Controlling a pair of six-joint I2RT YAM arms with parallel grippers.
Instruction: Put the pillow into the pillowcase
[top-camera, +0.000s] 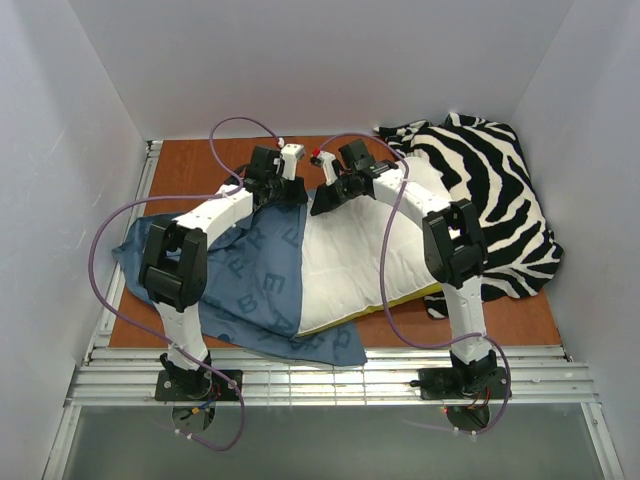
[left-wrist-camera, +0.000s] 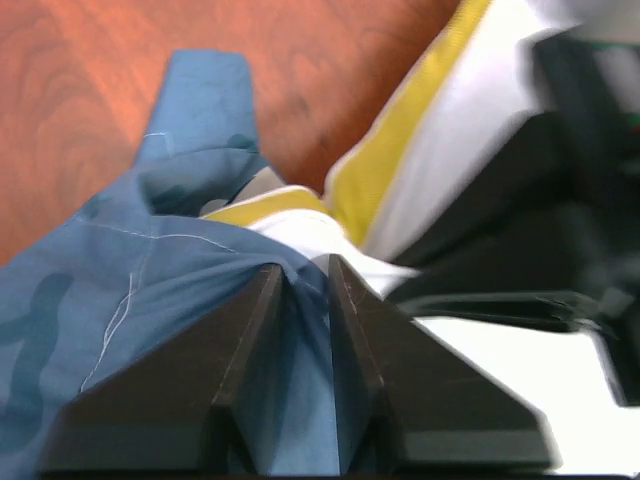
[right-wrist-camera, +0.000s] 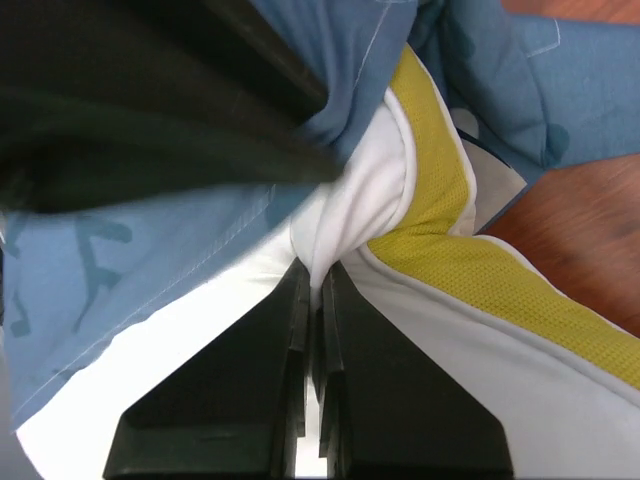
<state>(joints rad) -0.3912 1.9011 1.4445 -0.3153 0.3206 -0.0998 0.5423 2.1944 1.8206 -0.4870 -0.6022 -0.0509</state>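
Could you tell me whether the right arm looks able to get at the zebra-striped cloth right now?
Probably, once freed: the cloth lies uncovered right beside it, but its gripper is shut on the pillow.

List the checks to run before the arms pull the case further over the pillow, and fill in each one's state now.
1. Left gripper shut on pillowcase edge: ok.
2. Right gripper shut on pillow: ok.
3. Case draped over the pillow's far corner: ok; most of the pillow is uncovered.
4. Left grip holds one case layer only: cannot tell.
5. Zebra cloth apart from both grips: ok.
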